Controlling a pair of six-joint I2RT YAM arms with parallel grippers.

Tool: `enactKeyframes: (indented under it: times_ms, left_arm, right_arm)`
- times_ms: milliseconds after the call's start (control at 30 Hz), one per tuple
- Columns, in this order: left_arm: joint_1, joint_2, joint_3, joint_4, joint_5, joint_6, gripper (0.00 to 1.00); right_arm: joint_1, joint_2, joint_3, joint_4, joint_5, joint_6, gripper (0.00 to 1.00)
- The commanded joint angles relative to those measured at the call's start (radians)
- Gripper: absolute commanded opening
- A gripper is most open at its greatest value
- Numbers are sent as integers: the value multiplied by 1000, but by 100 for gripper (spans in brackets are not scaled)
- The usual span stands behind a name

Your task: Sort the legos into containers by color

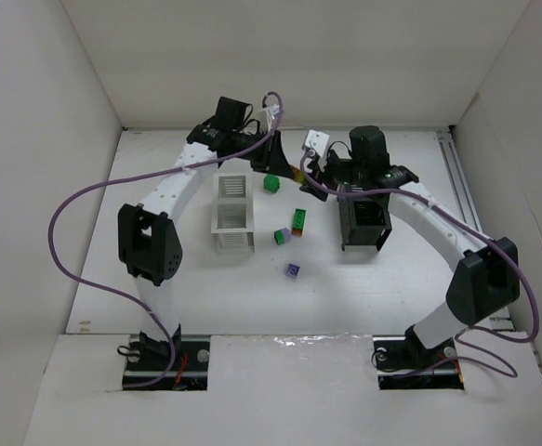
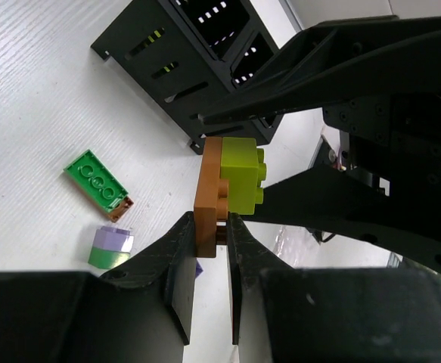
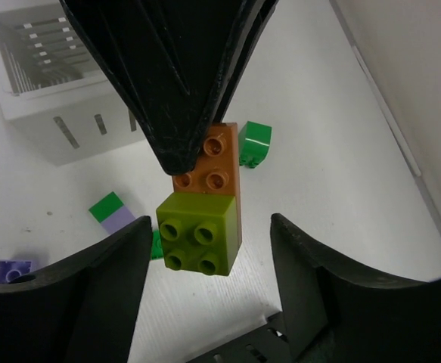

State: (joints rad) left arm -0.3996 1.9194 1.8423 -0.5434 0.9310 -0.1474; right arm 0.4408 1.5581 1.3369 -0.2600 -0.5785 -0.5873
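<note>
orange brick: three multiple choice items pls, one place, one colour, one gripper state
1. Where is the orange brick? A in the white box B pinched by the left gripper C lying on the table
2. What colour is the brick joined to it? A purple B white C yellow-green
3. The right gripper is: A open B shut on the black box C shut on a purple brick
B, it is clamped in mid-air; C, the yellow-green brick shows against it; A, gaps flank that brick.
</note>
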Motion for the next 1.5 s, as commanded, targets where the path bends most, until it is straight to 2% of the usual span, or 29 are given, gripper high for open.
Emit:
enactKeyframes:
  times_ms: [0, 233, 400, 467, 633, 733, 867, 900, 1000, 1200, 1400, 1467]
  left_arm:
    - [-2, -30, 44, -1, 17, 8, 0]
    - [-2, -30, 54, -1, 26, -3, 0]
    - [-21, -30, 43, 8, 26, -3, 0]
    - [-21, -30, 43, 8, 26, -3, 0]
    - [-30, -30, 43, -1, 26, -3, 0]
    - [-30, -30, 43, -1, 26, -3, 0]
    - [-30, -30, 34, -1, -6, -3, 0]
    - [-30, -30, 23, -1, -6, -3, 0]
    - [-4, -30, -17, 17, -27, -38, 0]
    - [73, -20, -17, 51, -174, -103, 0]
    - [62, -46, 31, 40, -562, -113, 0]
    - [62, -59, 22, 49, -618, -122, 0]
  right_arm:
    - [10, 2, 45, 8, 9, -16, 67]
    - [19, 11, 54, -25, 34, -40, 50]
    - [19, -9, 36, -4, 34, -40, 49]
    - [42, -18, 36, -4, 57, -40, 54]
    - [52, -27, 36, -4, 66, -40, 52]
    - [52, -27, 25, -4, 66, -40, 44]
    - [52, -47, 25, -13, 57, -40, 19]
    - [52, -47, 25, -13, 57, -40, 9]
    - [33, -98, 2, -13, 57, -40, 0]
    - [10, -203, -90, -13, 57, -71, 0]
    - [-19, -251, -100, -65, -15, -59, 0]
    - [-30, -260, -90, -74, -24, -46, 0]
